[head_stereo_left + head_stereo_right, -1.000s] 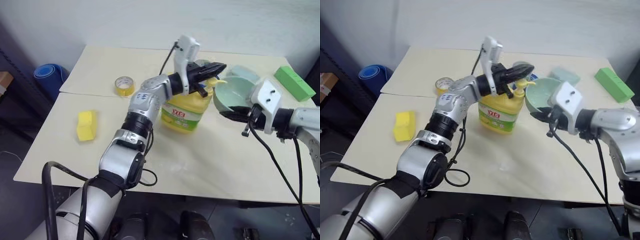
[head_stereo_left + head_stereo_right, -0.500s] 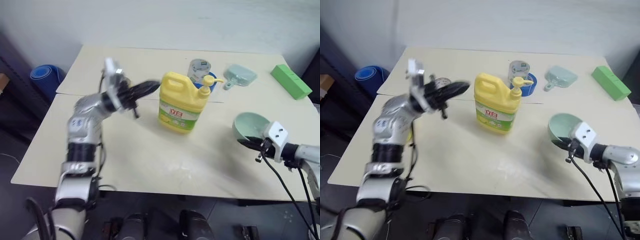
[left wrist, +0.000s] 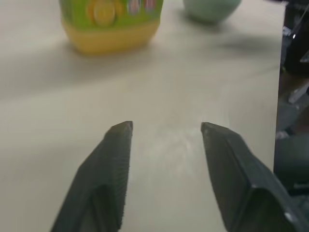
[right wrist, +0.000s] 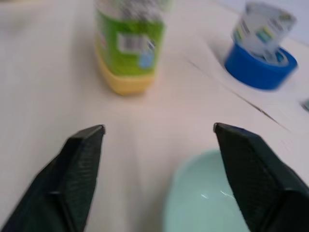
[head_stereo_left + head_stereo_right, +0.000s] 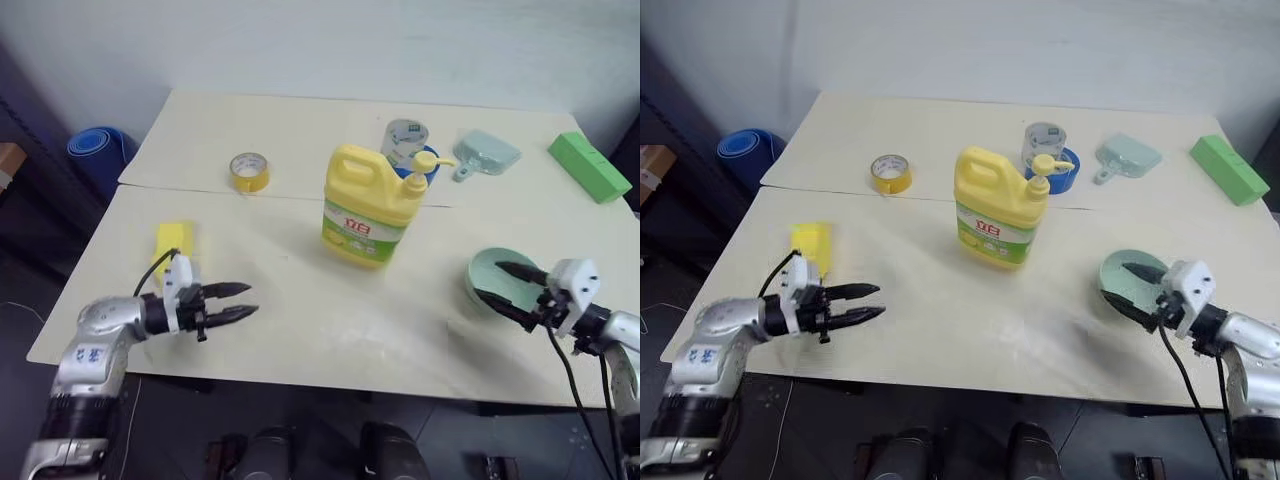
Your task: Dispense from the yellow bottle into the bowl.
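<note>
The yellow bottle (image 5: 372, 205) stands upright mid-table, its pump spout turned toward the right. The pale green bowl (image 5: 515, 290) rests on the table at the front right. My right gripper (image 5: 488, 281) is open. One finger reaches over the bowl's inside and the other lies along its near side, neither pressing the rim. From the right wrist, the bowl (image 4: 203, 198) lies low between the spread fingers (image 4: 82, 164), with the bottle (image 4: 128, 48) beyond. My left gripper (image 5: 238, 300) hovers open and empty near the front left edge, pointing at the bottle (image 3: 111, 24).
A yellow tape roll (image 5: 248, 170) and a yellow sponge (image 5: 173, 245) lie on the left. Behind the bottle is a blue tape roll (image 5: 405, 160) with a clear roll on top. A mint scoop (image 5: 485, 153) and a green block (image 5: 590, 165) sit at the back right.
My left gripper left the bottle's pump, swung down to the front left and opened. My right gripper brought the bowl down to the table at the right and opened off its rim.
</note>
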`<action>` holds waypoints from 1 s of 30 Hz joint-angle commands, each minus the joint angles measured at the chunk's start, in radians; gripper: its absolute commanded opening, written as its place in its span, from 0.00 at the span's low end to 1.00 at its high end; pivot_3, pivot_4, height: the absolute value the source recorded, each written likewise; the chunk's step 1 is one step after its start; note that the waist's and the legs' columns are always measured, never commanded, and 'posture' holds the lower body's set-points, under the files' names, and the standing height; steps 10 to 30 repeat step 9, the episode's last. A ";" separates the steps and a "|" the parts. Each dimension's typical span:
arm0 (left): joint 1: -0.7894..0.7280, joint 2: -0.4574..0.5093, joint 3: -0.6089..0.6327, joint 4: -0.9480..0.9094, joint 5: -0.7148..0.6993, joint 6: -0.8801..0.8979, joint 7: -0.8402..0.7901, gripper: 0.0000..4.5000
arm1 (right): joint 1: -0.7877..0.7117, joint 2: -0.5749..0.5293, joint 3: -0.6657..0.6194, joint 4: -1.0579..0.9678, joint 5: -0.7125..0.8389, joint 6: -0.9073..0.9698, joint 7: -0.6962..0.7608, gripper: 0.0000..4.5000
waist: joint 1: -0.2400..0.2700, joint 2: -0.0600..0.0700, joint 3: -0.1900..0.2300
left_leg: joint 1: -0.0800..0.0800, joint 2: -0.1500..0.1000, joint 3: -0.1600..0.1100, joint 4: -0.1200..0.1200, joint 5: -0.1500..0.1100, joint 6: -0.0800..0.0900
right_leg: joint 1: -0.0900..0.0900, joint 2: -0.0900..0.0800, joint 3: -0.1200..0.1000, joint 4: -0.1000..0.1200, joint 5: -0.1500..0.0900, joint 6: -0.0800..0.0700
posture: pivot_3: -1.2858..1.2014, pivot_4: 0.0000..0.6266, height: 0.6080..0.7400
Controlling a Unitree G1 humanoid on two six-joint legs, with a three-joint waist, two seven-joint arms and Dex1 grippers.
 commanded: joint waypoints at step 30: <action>0.248 -0.041 0.035 -0.128 0.076 -0.277 0.122 0.69 | 0.223 0.009 0.070 -0.144 -0.082 -0.219 0.158 0.99 | 0.009 0.000 0.000 | 0.003 -0.001 0.003 0.002 0.000 0.000 | 0.003 -0.001 0.005 -0.003 0.000 -0.001 | 0.52 0.24 1.00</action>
